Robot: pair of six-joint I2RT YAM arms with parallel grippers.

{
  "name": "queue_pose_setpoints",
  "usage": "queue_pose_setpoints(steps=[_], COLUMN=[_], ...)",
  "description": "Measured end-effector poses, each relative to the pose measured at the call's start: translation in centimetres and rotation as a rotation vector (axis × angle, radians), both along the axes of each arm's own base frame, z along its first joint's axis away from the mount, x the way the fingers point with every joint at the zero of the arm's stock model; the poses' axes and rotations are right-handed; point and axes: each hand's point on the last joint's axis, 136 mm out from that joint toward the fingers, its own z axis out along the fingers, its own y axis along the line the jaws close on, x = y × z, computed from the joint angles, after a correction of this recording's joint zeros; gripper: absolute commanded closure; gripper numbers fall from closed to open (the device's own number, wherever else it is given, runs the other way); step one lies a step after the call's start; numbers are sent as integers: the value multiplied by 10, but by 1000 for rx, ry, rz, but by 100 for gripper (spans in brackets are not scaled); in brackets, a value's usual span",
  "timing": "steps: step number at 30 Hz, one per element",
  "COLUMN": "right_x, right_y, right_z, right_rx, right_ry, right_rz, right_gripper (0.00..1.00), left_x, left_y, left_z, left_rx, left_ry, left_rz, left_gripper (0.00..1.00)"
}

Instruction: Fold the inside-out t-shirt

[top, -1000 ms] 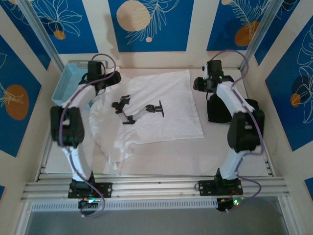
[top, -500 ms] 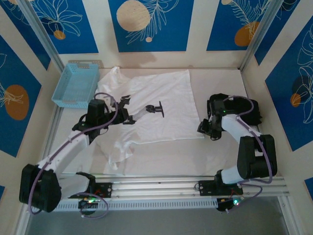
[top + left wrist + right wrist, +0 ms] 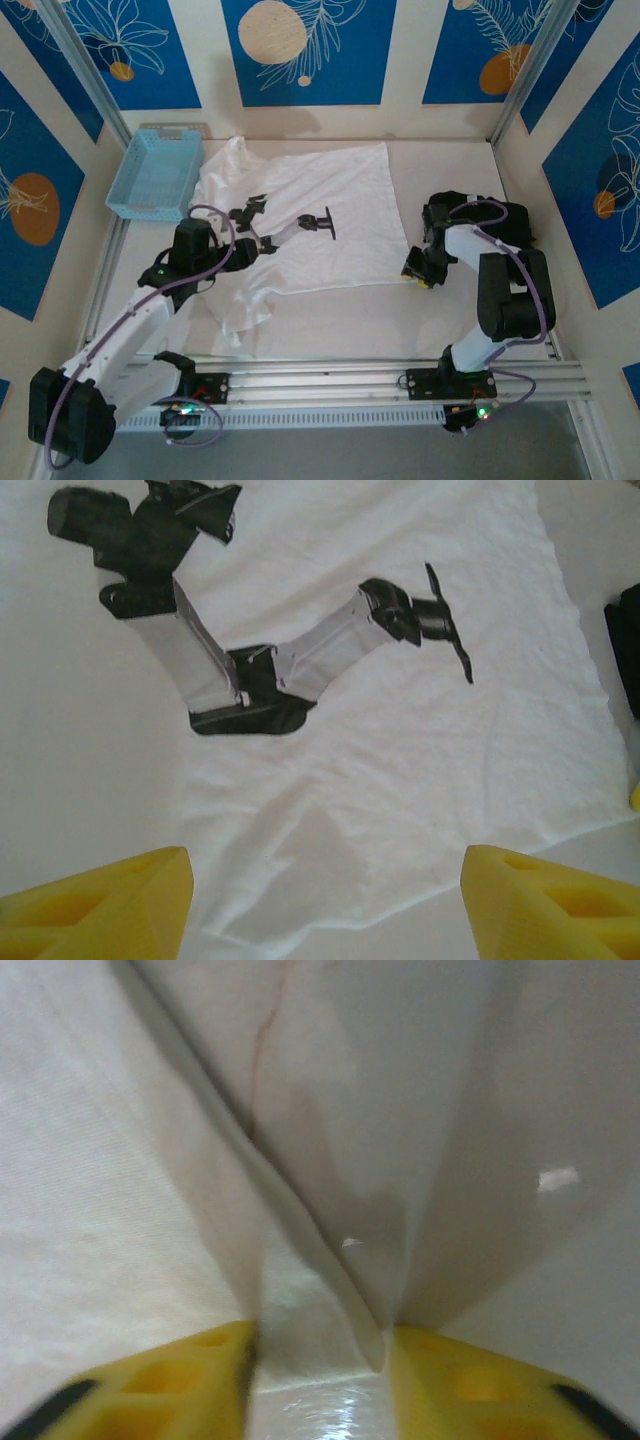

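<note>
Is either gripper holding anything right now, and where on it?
The right gripper is still closing around the white t-shirt's near right corner, not holding it yet; the left gripper is open, holding nothing.

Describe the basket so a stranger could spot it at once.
Look to the table's far left corner. There, just left of the spread white t-shirt, sits a rectangular basket. It is the only light blue thing there; the shirt is white.
</note>
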Motion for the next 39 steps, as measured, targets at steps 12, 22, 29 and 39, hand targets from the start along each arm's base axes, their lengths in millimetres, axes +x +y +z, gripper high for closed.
queue_pose_setpoints(steps=[12, 22, 29, 39], right_x=[44, 54, 57, 56], right_y=[-56, -49, -45, -41], right_z=[56, 66, 68, 75], right_rx=[-27, 24, 46, 65], right_ry=[-240, -293, -313, -342], right_rz=[-137, -114, -96, -79], right_gripper=[99, 99, 99, 99], left_x=[-81, -152, -181, -168], left_y=[0, -25, -30, -33], left_z=[-57, -91, -120, -135], left_rx=[125, 209, 258, 263], left_ry=[191, 302, 359, 339], left_rz=[-64, -243, -312, -230], left_gripper=[30, 31, 37, 56])
